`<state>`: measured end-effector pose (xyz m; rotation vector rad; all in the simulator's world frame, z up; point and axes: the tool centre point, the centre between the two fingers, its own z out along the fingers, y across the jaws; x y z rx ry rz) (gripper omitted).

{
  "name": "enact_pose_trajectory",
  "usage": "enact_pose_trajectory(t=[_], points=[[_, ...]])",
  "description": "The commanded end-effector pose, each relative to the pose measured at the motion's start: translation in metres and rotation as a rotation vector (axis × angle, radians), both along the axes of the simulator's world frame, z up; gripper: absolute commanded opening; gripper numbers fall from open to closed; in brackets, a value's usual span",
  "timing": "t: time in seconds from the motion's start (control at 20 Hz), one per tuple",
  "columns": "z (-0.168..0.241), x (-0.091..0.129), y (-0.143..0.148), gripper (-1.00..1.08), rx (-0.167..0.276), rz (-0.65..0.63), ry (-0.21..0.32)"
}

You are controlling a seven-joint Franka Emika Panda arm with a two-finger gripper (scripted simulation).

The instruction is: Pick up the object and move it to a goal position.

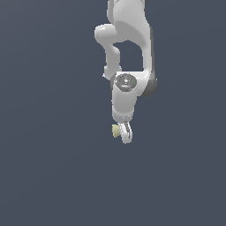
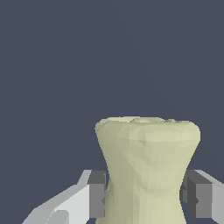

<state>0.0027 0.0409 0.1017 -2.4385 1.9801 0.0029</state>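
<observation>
The object (image 2: 146,166) is a pale yellow-cream spool-shaped piece, narrow in the middle with a flared end. In the wrist view it stands between my two fingers, whose grey pads (image 2: 97,194) press against its narrow waist on both sides. My gripper (image 2: 146,197) is shut on it. In the exterior view the white arm hangs down from the top, and the gripper (image 1: 126,133) holds the object (image 1: 115,130), which pokes out on the exterior view's left of the fingers. Most of the piece is hidden behind the fingers there.
A plain dark grey-blue surface (image 1: 53,167) fills the background in both views. No other objects, containers or edges show.
</observation>
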Motion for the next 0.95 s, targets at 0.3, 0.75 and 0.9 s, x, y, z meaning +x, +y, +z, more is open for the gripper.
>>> enact_pose_trajectory(t=[0.3, 0.75, 0.9], points=[[0.024, -0.044, -0.016, -1.0, 0.001, 0.0, 0.0], [0.038, -0.066, -0.026, -1.0, 0.0, 0.0, -0.001], [0.039, -0.068, -0.026, -1.0, 0.0, 0.0, -0.001]])
